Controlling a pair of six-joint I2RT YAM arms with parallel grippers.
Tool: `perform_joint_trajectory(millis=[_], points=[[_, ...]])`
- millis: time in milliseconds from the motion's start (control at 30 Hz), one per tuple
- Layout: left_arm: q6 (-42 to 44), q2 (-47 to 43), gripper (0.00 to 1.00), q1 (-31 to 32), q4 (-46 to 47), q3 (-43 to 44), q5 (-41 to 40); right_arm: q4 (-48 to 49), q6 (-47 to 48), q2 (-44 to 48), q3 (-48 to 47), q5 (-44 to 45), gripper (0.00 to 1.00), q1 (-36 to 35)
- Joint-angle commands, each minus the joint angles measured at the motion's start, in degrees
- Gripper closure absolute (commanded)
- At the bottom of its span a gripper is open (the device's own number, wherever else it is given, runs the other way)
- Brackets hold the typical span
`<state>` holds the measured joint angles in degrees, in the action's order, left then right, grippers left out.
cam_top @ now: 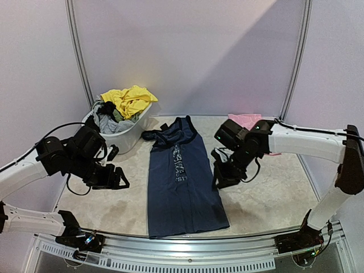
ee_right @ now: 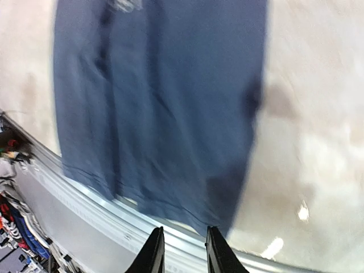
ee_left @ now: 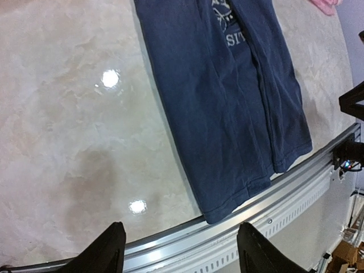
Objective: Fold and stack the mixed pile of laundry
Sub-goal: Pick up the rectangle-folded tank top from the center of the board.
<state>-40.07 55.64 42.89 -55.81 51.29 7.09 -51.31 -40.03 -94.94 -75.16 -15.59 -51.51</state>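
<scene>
You have the navy tank top [cam_top: 182, 182] laid lengthwise down the middle of the table [cam_top: 273, 193], white lettering [cam_top: 179, 165] up, with both arms hanging over bare tabletop on either side of it and neither touching the cloth. The left gripper [ee_left: 181, 232] stands wide and empty. The right gripper [ee_right: 185, 230] shows only a narrow gap with nothing in it. That gap is your first risk: bring the right claw down as it is and it will likely push the fabric ahead of it rather than pinch an edge, rucking the side you want flat. The hem lies right at the near edge by the metal rail [cam_top: 187, 238], so a drag towards you could pull it over the lip or snag it there. Long creases run down the body, and the right wrist view is too blurred to count layers, so a shallow pinch may lift one layer and open the shirt instead of folding it. The straps lie bunched at the far end near the white tub [cam_top: 122, 136], which holds the yellow piece [cam_top: 132, 99] and grey piece [cam_top: 107, 122]; fold over that bunch and you get a lump. The pale pink piece [cam_top: 243, 120] sits close behind the right arm, so a wide swing there could knock it out of place.
</scene>
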Motion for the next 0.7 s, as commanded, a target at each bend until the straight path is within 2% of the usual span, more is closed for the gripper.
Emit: perform_joint_trajectory(millis=[0, 267, 400, 667], points=[[-2.82, 2.09, 0.33, 3.04, 6.23, -3.28, 5.92, 1.61, -5.95, 7.73, 11.97, 3.02, 0.73, 0.54], [-7.07, 4.26, 0.38, 8.06, 12.55, -8.23, 7.67, 3.32, -10.90, 17.81, 23.77, 2.45, 0.62, 0.62], [-9.58, 5.18, 0.38, 10.81, 14.38, -10.76, 6.14, 3.80, -11.10, 19.72, 26.63, 1.89, 0.53, 0.54], [-13.99, 9.32, 0.37, 16.70, 18.46, -12.97, 4.28, 8.87, -11.67, 21.09, 31.52, -0.25, 0.41, 0.60]])
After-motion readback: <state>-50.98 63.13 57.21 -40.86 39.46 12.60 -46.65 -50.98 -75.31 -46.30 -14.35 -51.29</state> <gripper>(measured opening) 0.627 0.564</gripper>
